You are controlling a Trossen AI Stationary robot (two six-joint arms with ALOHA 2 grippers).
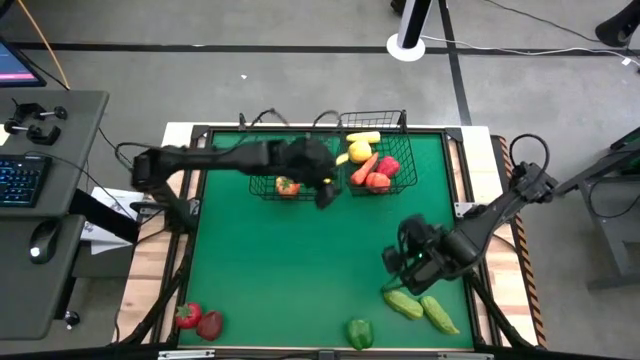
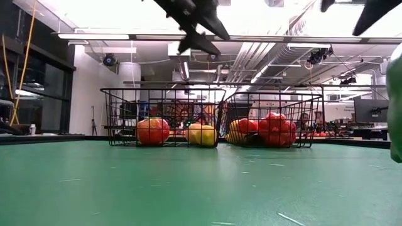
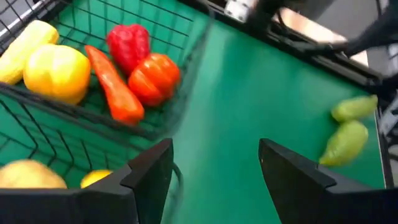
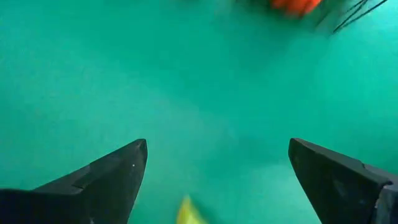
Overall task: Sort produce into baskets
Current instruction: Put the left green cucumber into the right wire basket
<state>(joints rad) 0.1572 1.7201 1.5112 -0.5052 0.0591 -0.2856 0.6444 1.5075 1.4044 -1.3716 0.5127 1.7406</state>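
Two black wire baskets stand side by side at the table's far edge. The left basket [image 1: 283, 172] holds a red-orange piece [image 2: 152, 130] and yellow pieces [image 2: 201, 134]. The right basket [image 1: 375, 160] holds yellow pieces [image 3: 56, 71], an orange carrot [image 3: 115, 87], a red pepper [image 3: 129, 45] and a tomato [image 3: 155, 78]. My left gripper [image 1: 326, 192] hovers open and empty between the baskets' near sides, above the mat [image 3: 214, 174]. My right gripper [image 1: 403, 262] is open and empty [image 4: 217, 168] above the mat, just beyond two green pieces [image 1: 405, 303] [image 1: 438, 313].
A green pepper [image 1: 360, 332] lies near the front edge at the middle. Two red pieces [image 1: 188, 316] [image 1: 210, 324] lie at the front left corner. The middle of the green mat [image 1: 270, 260] is bare. A desk with a keyboard [image 1: 20, 180] stands left of the table.
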